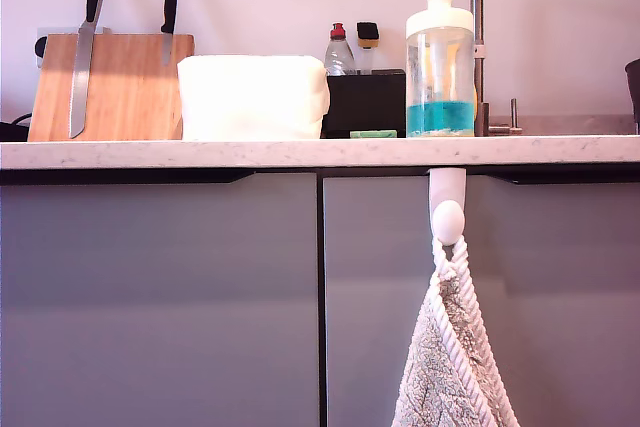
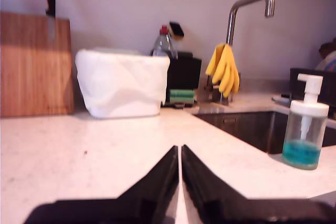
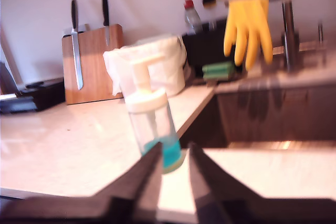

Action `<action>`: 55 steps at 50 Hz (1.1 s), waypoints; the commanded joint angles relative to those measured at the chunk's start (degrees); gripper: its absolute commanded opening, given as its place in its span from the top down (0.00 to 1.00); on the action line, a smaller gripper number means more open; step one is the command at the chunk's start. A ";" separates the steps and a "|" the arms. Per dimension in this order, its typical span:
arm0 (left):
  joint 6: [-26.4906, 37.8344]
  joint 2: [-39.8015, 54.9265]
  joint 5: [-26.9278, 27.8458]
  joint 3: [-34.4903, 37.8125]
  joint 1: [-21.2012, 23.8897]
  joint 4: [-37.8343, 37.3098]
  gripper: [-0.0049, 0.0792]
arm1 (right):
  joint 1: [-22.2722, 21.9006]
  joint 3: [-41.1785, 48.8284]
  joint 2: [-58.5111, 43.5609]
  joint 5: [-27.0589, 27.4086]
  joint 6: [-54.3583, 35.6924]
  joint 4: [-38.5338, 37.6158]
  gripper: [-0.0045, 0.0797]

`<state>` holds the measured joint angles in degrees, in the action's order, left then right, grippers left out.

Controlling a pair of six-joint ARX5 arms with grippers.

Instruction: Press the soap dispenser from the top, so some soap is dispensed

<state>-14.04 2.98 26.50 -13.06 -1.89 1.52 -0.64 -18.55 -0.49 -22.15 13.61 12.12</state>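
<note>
The soap dispenser point(image 1: 440, 57) stands upright on the counter near the tap, toward the exterior view's right, a clear bottle with a white cap and pump head. Blue-teal soap point(image 1: 440, 117) fills its lowest part. Neither arm shows in the exterior view. In the first wrist view my first gripper point(image 2: 180, 149) hovers low over the counter, shut and holding nothing, with the soap dispenser point(image 2: 306, 124) well off to one side by the sink. My second gripper point(image 3: 175, 148) is narrowly open and empty, and the soap dispenser point(image 3: 152, 121) stands just beyond its tips, its soap point(image 3: 170, 155) showing between them.
A wooden knife block point(image 1: 110, 87), a white cloth-covered tub point(image 1: 252, 97), a black box point(image 1: 365, 102), a small red-capped bottle point(image 1: 339, 52) and a green sponge point(image 1: 373, 133) line the back. Yellow gloves point(image 2: 224, 69) hang on the tap point(image 1: 480, 7) over the sink point(image 2: 247, 127). A towel point(image 1: 452, 357) hangs below the counter.
</note>
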 commanded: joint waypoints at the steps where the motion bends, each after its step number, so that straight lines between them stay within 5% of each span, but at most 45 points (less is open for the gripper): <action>1: -0.09 0.72 0.09 0.44 0.04 0.35 0.97 | 0.22 0.42 0.26 -0.15 1.46 0.66 0.03; 31: -0.17 1.57 0.09 0.39 0.20 3.30 0.97 | 1.31 0.39 -13.38 -6.12 -8.85 -5.66 0.03; 44: -0.37 1.95 0.09 0.39 0.20 3.32 0.97 | 7.08 -2.05 -25.11 -5.97 -14.29 -11.34 0.03; 55: -1.29 3.04 0.37 0.39 0.20 3.58 0.97 | 13.29 -5.77 -38.27 -0.44 -21.27 -15.65 0.03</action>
<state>-14.94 5.26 26.61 -13.06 -1.87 4.38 11.53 -23.07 -36.36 -23.33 -6.42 -1.89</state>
